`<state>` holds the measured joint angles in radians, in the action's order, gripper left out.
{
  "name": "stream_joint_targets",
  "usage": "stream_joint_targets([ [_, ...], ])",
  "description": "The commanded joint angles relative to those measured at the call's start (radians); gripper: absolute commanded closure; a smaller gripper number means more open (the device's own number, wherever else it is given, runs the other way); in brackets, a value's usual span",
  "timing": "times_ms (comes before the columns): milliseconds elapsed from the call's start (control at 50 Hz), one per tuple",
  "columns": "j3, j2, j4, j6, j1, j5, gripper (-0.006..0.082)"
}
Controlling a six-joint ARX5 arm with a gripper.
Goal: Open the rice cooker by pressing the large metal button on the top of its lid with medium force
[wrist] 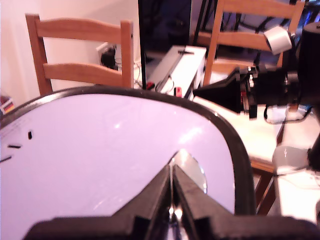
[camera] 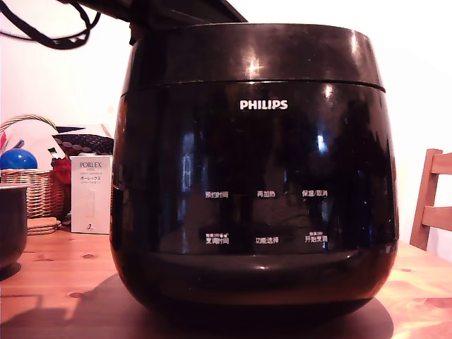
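Gripper (wrist: 172, 167) fingers pressed together, tips on metal button (wrist: 192, 167) atop closed lid (camera: 254, 56) of rice cooker (camera: 254, 212).

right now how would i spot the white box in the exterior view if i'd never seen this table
Start at the big glossy black rice cooker that fills the middle of the wooden table. Look to the exterior view's left of it: the white box stands upright between the cooker and a wicker basket. It is the only white, flat-sided thing there, with PORLEX printed near its top.

The glossy black rice cooker (camera: 254, 176) stands upright, lid (camera: 254, 56) shut; its metal button (wrist: 192, 167) lies at the closed fingers' (wrist: 162, 192) tips.
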<state>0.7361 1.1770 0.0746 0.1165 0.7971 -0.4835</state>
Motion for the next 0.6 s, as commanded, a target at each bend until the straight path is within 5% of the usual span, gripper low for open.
stream_joint_targets([
  [0,-0.045,0.028,-0.075,0.031,0.019,0.011,0.0788],
  [580,-0.044,0.090,-0.125,0.048,0.039,0.132,0.0788],
])
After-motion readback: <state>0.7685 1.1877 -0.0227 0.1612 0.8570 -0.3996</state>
